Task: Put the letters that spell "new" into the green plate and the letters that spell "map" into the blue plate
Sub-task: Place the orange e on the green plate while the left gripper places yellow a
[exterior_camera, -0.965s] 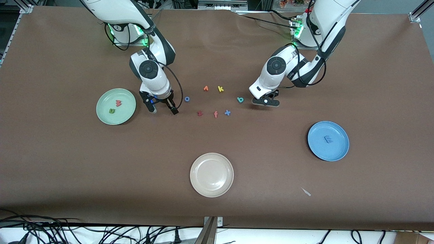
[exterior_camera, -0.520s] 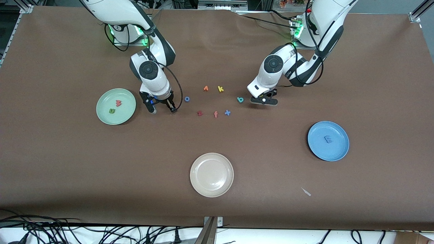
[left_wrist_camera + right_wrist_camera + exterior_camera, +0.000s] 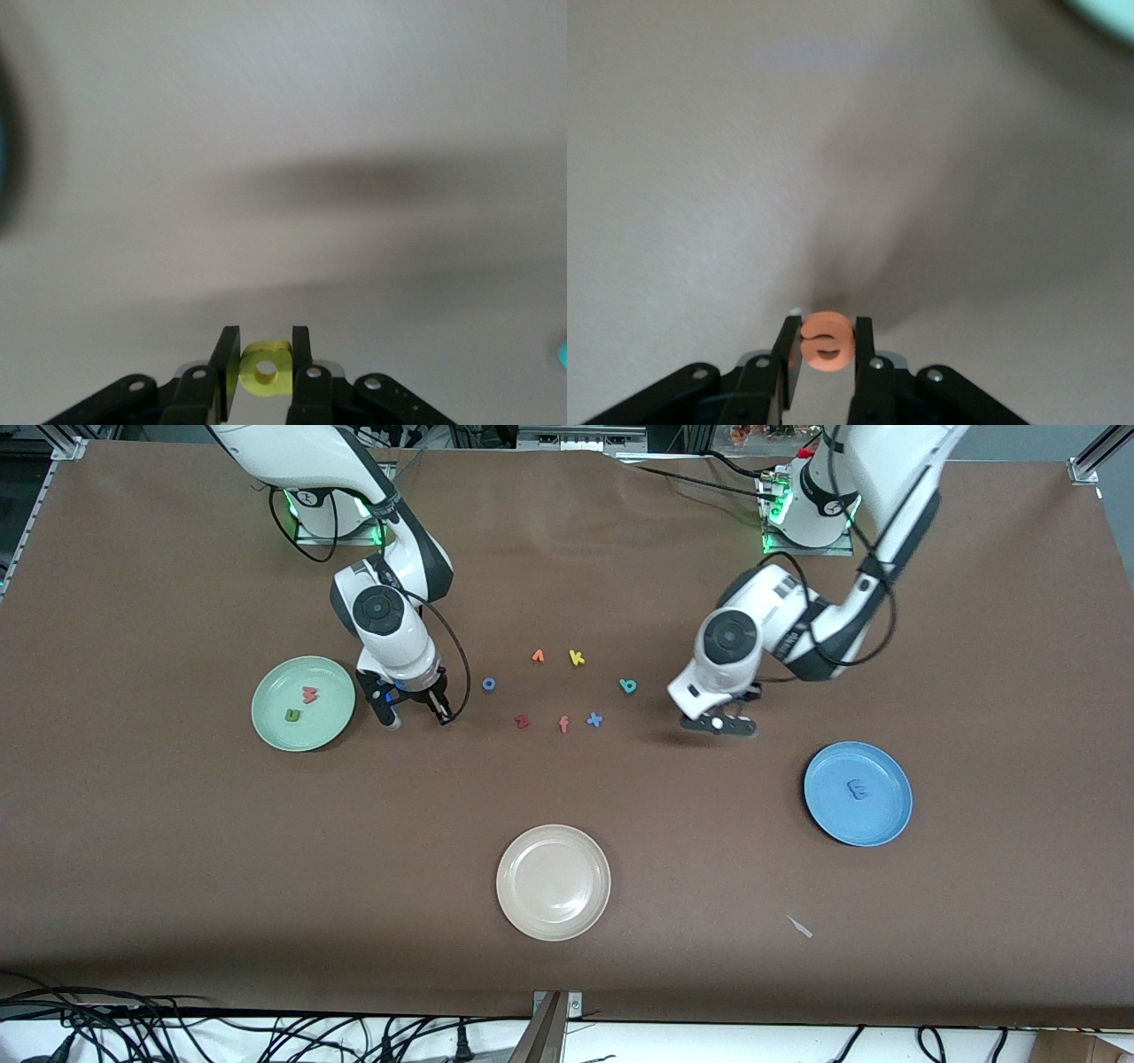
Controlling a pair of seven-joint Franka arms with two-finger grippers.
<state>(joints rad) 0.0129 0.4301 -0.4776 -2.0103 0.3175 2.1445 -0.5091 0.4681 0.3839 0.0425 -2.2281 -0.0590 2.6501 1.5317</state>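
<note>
Salmon-red foam w (image 3: 309, 693) and green foam n (image 3: 291, 714) lie in the pale mint-green plate (image 3: 275, 726). Blue foam m (image 3: 856, 789) lies in the bright blue plate (image 3: 890, 824). Teal foam a (image 3: 628, 685) lies on the table; orange foam e (image 3: 826, 343) and yellow foam p (image 3: 265, 371) are pinched aloft.

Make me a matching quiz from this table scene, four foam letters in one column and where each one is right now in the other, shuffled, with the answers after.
Letters
1. orange foam letter e
2. yellow foam letter p
3. blue foam letter m
4. green foam letter n

Places
A. in the round blue plate
B. in the round mint-green plate
C. pinched in the right gripper
D. pinched in the left gripper

Pairs: 1-C, 2-D, 3-A, 4-B
</note>
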